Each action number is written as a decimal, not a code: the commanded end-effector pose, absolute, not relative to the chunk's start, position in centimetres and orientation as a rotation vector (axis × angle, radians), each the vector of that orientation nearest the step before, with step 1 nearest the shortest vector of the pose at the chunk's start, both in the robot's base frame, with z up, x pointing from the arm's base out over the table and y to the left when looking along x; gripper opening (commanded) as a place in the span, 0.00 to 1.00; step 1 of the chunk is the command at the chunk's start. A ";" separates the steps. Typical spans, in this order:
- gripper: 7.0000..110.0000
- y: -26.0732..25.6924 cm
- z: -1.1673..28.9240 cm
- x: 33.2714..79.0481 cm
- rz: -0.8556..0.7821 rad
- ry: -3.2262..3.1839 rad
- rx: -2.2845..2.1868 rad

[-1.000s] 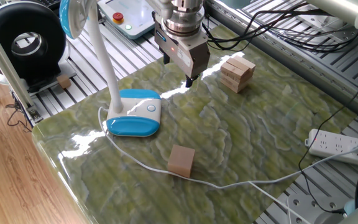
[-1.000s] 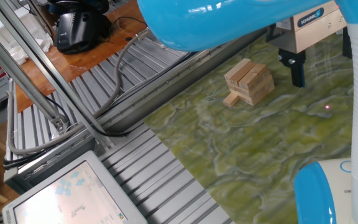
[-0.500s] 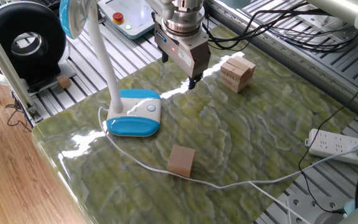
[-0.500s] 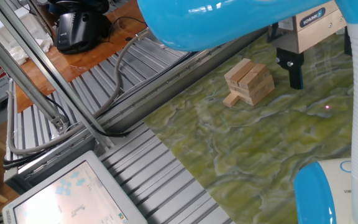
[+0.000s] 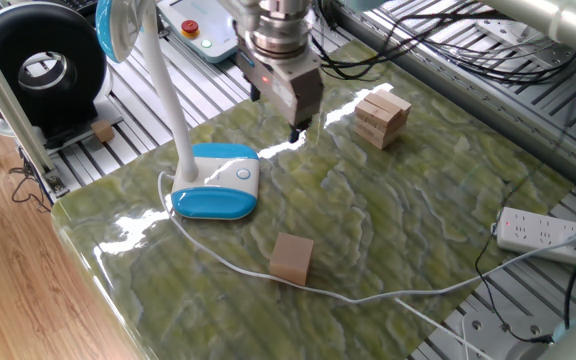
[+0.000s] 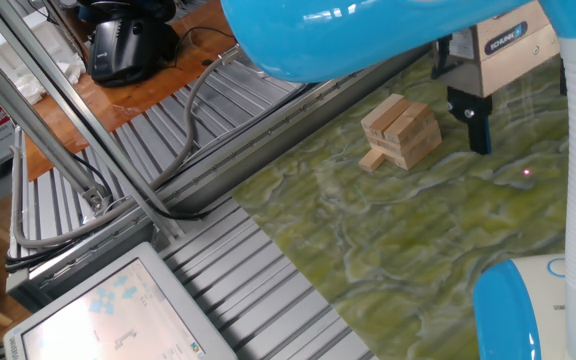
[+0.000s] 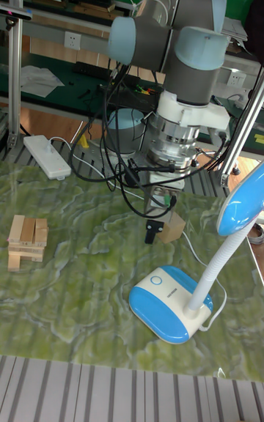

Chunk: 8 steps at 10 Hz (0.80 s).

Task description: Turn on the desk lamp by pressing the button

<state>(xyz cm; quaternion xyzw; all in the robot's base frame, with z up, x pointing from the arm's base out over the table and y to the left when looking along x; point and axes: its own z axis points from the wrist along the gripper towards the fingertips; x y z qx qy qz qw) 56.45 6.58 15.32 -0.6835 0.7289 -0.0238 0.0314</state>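
You're working on a green marbled tabletop (image 5: 398,240) set in a ribbed metal frame, with cables, a power strip (image 5: 548,235) and a black ring fan (image 5: 33,65) around its edges. Your gripper (image 5: 297,128) hangs above the table, well off the surface, between the desk lamp (image 5: 216,180) and a stack of wooden blocks (image 5: 381,117). Its fingers are apart.

The main risk is a miss: the button (image 5: 243,173) is small and flush with the white top of the base, so coming down off-centre would likely press bare plastic. The base looks light, so a slanted push could slide or tip it, and the thin white cord (image 5: 368,297) might tug. The curved neck (image 7: 213,264) rises close by; swing wide of it.

The lamp sits near the table's edge, with a blue-sided base, a white top and a blue-rimmed head (image 7: 243,204). A loose wooden block (image 5: 292,259) lies near its cord.
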 end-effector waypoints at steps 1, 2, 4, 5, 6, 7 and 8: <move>0.79 8.6 15.7 59.8 -0.054 2.207 -2.130; 0.79 9.5 15.4 60.5 -0.047 2.194 -2.129; 0.79 10.8 14.3 59.9 0.009 2.235 -2.056; 0.79 10.7 14.0 58.9 0.035 2.308 -2.018; 0.79 11.1 13.2 57.3 0.075 2.385 -1.974; 0.79 11.2 12.1 56.6 0.085 2.402 -1.958; 0.79 11.1 11.3 56.3 0.087 2.394 -1.966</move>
